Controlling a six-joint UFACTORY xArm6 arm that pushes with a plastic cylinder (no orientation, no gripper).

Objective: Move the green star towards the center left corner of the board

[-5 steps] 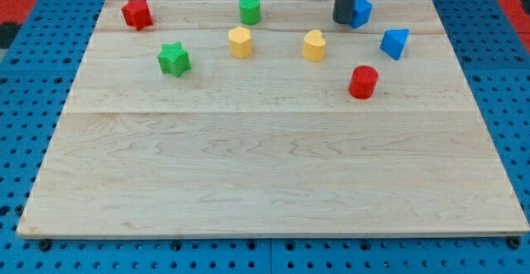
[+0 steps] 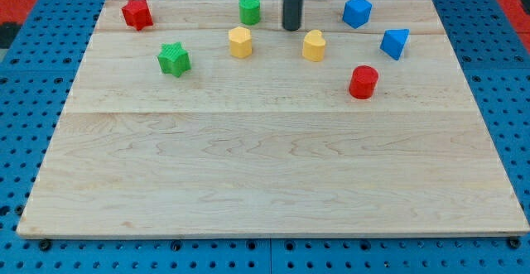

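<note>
The green star (image 2: 174, 60) lies on the wooden board (image 2: 265, 166) in its upper left part. My tip (image 2: 291, 28) is near the view's top centre, well to the right of the star. It stands between the green cylinder (image 2: 250, 10) and the yellow heart (image 2: 314, 45), touching neither. The yellow hexagon block (image 2: 240, 41) lies between my tip and the star.
A red star (image 2: 137, 13) sits at the top left corner. A blue cube (image 2: 357, 12) and a blue triangular block (image 2: 395, 43) lie at the top right. A red cylinder (image 2: 363, 82) lies below them.
My tip has moved left along the top of the board, away from the blue cube, to a spot between the green cylinder and the yellow heart. No block has moved.
</note>
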